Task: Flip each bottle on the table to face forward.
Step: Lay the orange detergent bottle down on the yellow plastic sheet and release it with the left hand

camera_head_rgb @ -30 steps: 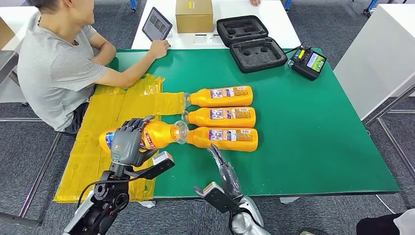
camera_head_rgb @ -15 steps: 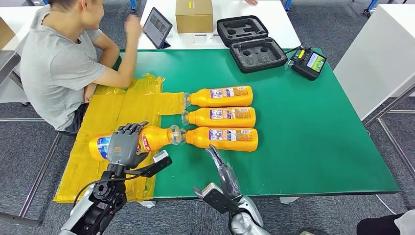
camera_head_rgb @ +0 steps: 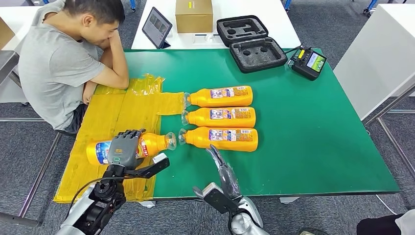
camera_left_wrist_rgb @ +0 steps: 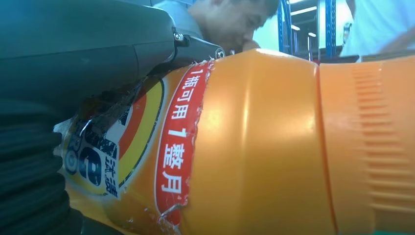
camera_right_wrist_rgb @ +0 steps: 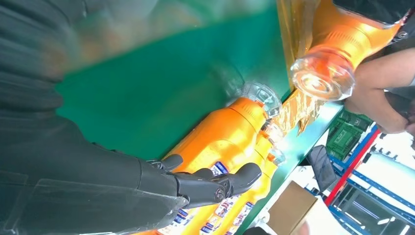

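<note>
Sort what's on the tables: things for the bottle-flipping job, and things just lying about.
Job: held bottle in left hand; three bottles in a row.
Lying about: yellow sheet, tablet, cardboard box, foam case, remote controller.

The robot's left hand (camera_head_rgb: 123, 148), gripping the orange plastic bottle with a clear cap (camera_head_rgb: 154, 143), is drawing it back from the row of three orange bottles (camera_head_rgb: 222, 117). A second ago its clear cap was touching the cap of the nearest bottle in that row; now the two caps are standing apart, with green table cover (camera_head_rgb: 303, 137) showing between them. The gripped bottle is also lying lower and flatter on the yellow plastic sheet (camera_head_rgb: 105, 117). Beside that sheet, the seated person in a grey shirt (camera_head_rgb: 58, 63) is withdrawing the hand from the tablet (camera_head_rgb: 156, 24) and resting it against the face.
</note>
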Controlling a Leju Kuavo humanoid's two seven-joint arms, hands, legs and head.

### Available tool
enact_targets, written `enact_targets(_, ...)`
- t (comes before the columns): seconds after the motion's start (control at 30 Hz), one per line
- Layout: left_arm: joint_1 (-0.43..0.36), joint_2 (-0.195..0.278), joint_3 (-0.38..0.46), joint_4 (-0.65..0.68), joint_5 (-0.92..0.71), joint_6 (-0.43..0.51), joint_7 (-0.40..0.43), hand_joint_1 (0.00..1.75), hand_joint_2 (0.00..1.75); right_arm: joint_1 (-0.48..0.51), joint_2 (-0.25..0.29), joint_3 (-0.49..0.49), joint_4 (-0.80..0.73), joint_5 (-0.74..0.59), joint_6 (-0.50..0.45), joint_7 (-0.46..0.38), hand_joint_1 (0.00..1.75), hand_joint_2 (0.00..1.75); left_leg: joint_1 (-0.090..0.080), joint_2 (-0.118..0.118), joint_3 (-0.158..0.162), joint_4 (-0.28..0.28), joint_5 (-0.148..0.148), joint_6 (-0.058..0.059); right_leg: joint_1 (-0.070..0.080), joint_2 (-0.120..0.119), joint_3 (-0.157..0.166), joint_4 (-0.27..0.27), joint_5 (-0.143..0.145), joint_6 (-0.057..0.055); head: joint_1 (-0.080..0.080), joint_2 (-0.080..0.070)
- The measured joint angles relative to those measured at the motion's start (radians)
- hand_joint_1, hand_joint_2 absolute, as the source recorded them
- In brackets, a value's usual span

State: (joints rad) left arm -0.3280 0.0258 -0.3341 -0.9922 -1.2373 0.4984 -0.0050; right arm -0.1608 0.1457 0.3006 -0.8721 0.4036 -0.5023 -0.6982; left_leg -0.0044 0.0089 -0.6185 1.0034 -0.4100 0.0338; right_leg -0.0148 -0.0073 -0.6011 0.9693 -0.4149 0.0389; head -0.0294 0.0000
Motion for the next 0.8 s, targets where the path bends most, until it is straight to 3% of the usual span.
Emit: enact_targets(0.8,0.057,-0.005,0.057,-0.046,-0.028,-0.089,0.002,1.75,1.75,-0.002,0.012,-0.011,-0.015,0.047,0.039,0.005,0.00,1.75,0.000,0.000,0.000,0.000,0.000,0.000,0.000,0.000,0.000,0.000,0.000,0.000,0.000,0.000)
